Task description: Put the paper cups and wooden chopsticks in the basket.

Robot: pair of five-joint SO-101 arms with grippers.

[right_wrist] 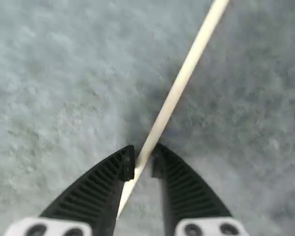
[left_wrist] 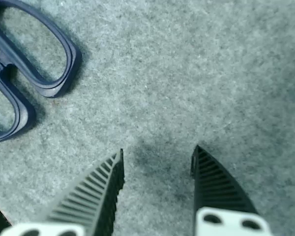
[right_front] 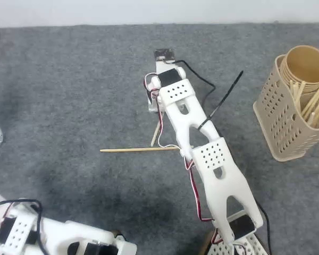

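Wooden chopstick (right_wrist: 182,78) is sitting pinched in your right tool (right_wrist: 143,164).
Your left tool (left_wrist: 157,167) is hanging partly open over the grey bench (left_wrist: 211,73) near scissors (left_wrist: 73,55); a second chopstick (right_front: 138,150) is lying mid-bench, well apart from the basket (right_front: 287,122).

Basket (right_front: 287,125) at right on table (right_front: 69,79), holding paper cup (right_front: 307,62), chopsticks (right_front: 315,106). Loose chopstick (right_front: 133,150) flat mid-table, end under right arm (right_front: 215,159); slanted chopstick (right_front: 156,135) touching it.

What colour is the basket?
Beige, with rows of little holes: the basket shows best in the high view.
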